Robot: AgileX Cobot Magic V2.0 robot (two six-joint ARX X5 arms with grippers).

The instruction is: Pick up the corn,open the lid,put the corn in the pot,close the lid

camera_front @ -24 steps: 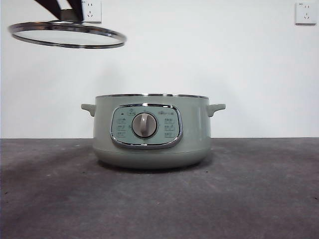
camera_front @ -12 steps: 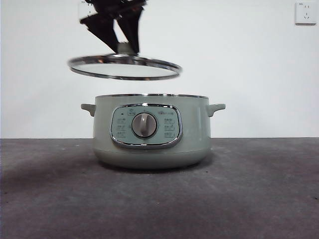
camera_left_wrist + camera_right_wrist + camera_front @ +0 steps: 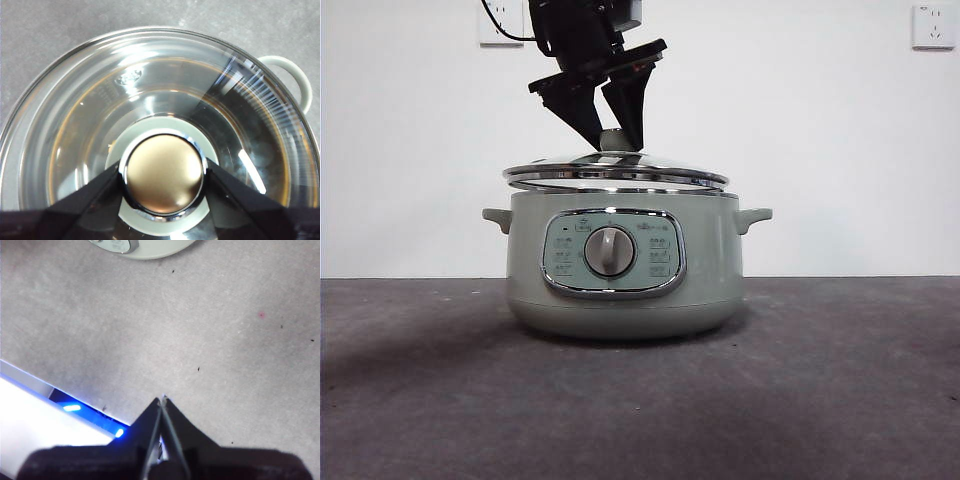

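Note:
The sage-green pot (image 3: 620, 265) stands mid-table with its dial facing the front view. The glass lid (image 3: 616, 172) with metal rim rests slightly tilted on or just above the pot's rim. My left gripper (image 3: 612, 135) comes from above and is shut on the lid's knob (image 3: 164, 173); in the left wrist view the jaws press both sides of the knob and a pot handle (image 3: 292, 80) shows beyond the glass. The corn is not visible; the glass shows much of the pot's inside, with no corn in sight. My right gripper (image 3: 162, 401) is shut and empty over bare table.
The grey table top (image 3: 820, 400) spreads around the pot. A white wall with two sockets (image 3: 932, 25) is behind. In the right wrist view a bit of the pot's base (image 3: 150, 247) shows at one edge and a white bar with blue lights (image 3: 70, 410) lies close to the gripper.
My left gripper has carried the lid from high on the left, rightward and down, to the pot's rim. The pot has not moved.

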